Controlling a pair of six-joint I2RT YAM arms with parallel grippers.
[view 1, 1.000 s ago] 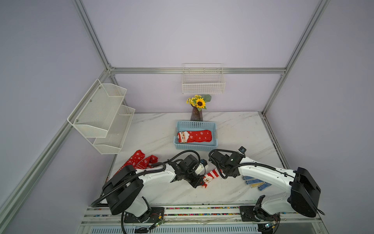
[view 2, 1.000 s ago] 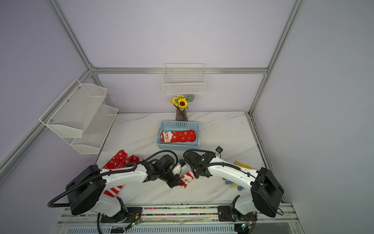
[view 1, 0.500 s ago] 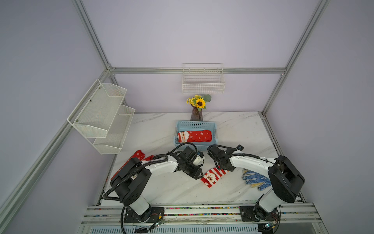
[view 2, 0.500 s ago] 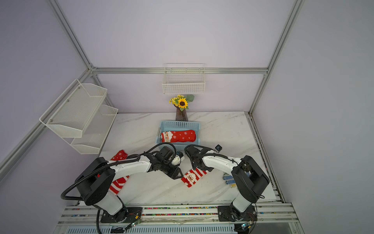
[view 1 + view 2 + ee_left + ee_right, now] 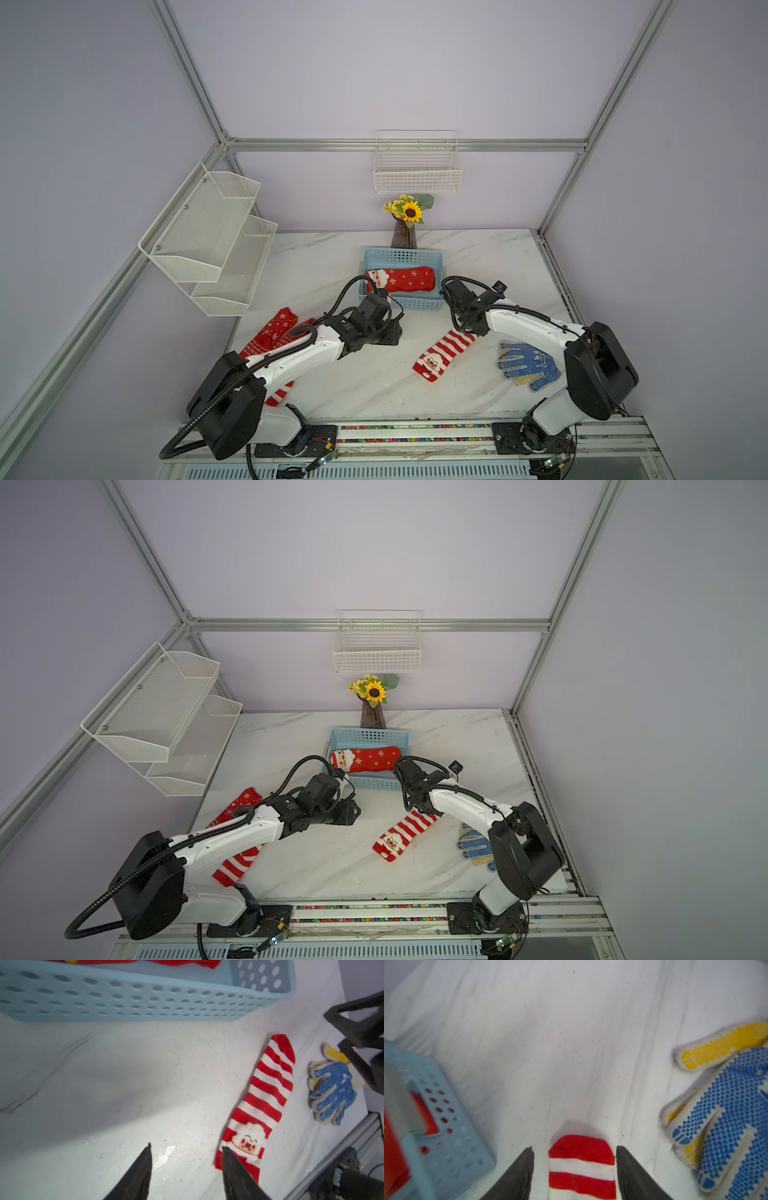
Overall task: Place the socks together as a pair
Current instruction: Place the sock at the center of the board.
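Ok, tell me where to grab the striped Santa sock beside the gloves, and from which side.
Pinch the striped Santa sock at its red toe end, coming down from above with the right gripper. It lies flat on the table, so likely only a top pinch gathers fabric, and that end lies between the open fingers.

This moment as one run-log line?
left jaws: open, empty | right jaws: open over striped Santa sock toe | sock: flat on table

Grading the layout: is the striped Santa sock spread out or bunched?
Spread out: the striped sock lies flat, full length, on the table.
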